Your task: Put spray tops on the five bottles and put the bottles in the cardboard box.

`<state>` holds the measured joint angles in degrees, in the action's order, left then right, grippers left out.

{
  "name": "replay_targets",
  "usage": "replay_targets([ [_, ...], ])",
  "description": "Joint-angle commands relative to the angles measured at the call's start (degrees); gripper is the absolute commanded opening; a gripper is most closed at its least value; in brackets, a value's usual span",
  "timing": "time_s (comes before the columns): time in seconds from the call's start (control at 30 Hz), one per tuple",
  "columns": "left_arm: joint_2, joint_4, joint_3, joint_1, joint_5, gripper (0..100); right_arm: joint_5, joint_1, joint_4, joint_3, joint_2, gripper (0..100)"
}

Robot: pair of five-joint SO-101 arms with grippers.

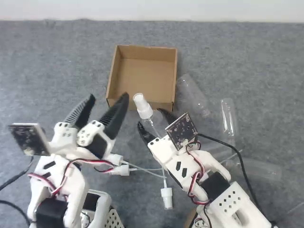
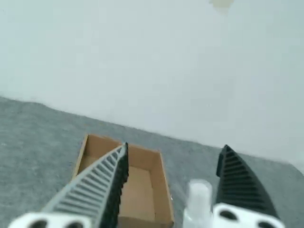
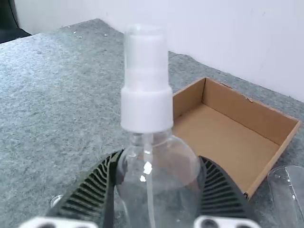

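My right gripper [image 1: 153,122] is shut on a clear bottle [image 3: 156,175] that stands upright with a white spray top [image 3: 146,90] on it. The bottle [image 1: 148,118] is held just in front of the cardboard box [image 1: 112,76], near its front right corner. The brown box [image 3: 280,124] holds nothing. My left gripper [image 1: 107,98] is open in the air to the left of the bottle, by the box's front wall. Between its black fingers [image 2: 102,185] I see the box [image 2: 161,185] and the spray top [image 2: 198,194].
Three clear bottles without tops lie on the grey carpet to the right: one [image 1: 192,95] beside the box, one [image 1: 229,116] farther right, one [image 1: 259,167] nearer the front. Three loose spray tops with tubes [image 1: 121,169] [image 1: 166,197] lie between the arms.
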<state>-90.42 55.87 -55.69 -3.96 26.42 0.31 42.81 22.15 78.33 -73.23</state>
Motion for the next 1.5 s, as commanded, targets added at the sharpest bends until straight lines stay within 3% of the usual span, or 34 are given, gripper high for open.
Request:
replay_targets([
  [0.0, -0.18, -6.15, -2.77, 0.97, 1.32, 28, -0.44, -0.31, -1.54, -1.14, -1.71, 12.2],
  [0.23, 0.0, -10.55, -6.55, 0.79, -0.44, 28, -0.44, -0.31, -1.54, -1.14, -1.71, 12.2],
  [0.5, 0.35, -10.55, -8.66, -5.71, -5.27, 28, -0.44, -0.57, -1.54, -1.32, -1.8, 12.2],
  [0.93, -0.09, -9.05, -8.31, -5.98, -5.19, 28, -0.35, -0.57, -0.92, 4.04, -18.24, 12.2],
  [1.37, -0.09, -5.8, -5.32, -5.89, -5.27, 28, -0.53, -0.75, -0.92, 4.13, -18.51, 12.2],
  [1.47, -0.09, -5.36, -5.32, -5.27, -5.45, 28, -4.22, -1.19, -0.84, 4.13, -18.51, 12.2],
])
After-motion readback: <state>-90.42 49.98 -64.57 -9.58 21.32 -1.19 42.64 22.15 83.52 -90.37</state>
